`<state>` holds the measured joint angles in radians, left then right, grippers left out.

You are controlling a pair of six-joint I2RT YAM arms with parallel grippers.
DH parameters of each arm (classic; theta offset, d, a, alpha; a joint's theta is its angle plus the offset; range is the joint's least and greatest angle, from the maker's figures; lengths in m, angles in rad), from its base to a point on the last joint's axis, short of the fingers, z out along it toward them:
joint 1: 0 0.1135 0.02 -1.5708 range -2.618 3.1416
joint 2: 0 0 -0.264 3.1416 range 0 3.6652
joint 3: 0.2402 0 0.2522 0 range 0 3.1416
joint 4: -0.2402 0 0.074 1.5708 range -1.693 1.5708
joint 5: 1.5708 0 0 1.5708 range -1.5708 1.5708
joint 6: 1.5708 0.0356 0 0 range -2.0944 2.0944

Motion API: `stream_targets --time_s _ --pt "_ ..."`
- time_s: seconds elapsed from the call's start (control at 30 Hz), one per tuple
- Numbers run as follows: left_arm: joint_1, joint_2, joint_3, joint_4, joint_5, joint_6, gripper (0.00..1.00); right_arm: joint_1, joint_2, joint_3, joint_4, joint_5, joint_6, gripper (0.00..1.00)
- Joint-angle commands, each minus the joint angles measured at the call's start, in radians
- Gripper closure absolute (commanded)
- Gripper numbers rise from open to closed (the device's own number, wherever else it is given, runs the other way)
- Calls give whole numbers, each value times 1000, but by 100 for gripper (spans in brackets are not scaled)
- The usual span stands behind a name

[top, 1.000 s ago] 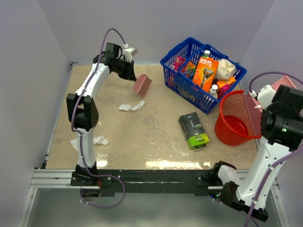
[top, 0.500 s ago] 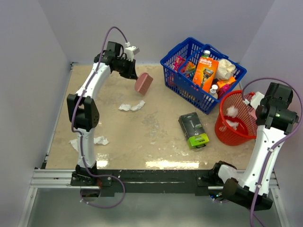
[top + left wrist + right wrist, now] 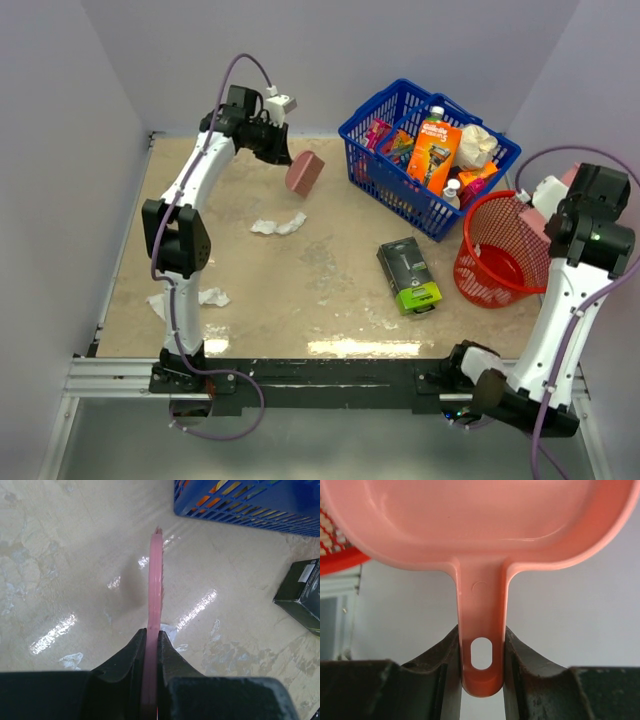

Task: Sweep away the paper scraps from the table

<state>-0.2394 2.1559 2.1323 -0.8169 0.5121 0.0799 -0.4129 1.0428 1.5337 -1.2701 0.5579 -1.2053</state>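
Notably, the left gripper (image 3: 151, 636), jaws clamped narrow on a thin pink sweeper (image 3: 303, 173), hangs over the far side of the table (image 3: 330, 300). The nearest paper scraps (image 3: 278, 226) lie toward the arm bases from it, long axis roughly left-to-right. The right gripper (image 3: 481, 647), well apart, grips the pink dustpan (image 3: 480, 525) by its handle at the red bin (image 3: 480, 275).

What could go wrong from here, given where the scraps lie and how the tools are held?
1. The paper scraps beside the left arm lie close under its links, so the pink sweeper in the left fingers may struggle to reach them.
2. The right fingers pinch the dustpan only at its handle end; it could pivot under load.
3. The black-and-green box lies between the red bin and the scraps; the dustpan might knock it.
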Motion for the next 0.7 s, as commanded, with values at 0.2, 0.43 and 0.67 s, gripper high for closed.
stream_targets --time_s 0.2,0.43,0.67 --pt "-6 -103 40 91 -64 76 100 28 345 557 -146 -352 387 100" --pt "-6 -300 -168 136 -148 193 100 375 421 641 -42 -351 536 100" --pt "-6 -442 -274 107 -288 274 100 559 508 649 141 -671 707 100"
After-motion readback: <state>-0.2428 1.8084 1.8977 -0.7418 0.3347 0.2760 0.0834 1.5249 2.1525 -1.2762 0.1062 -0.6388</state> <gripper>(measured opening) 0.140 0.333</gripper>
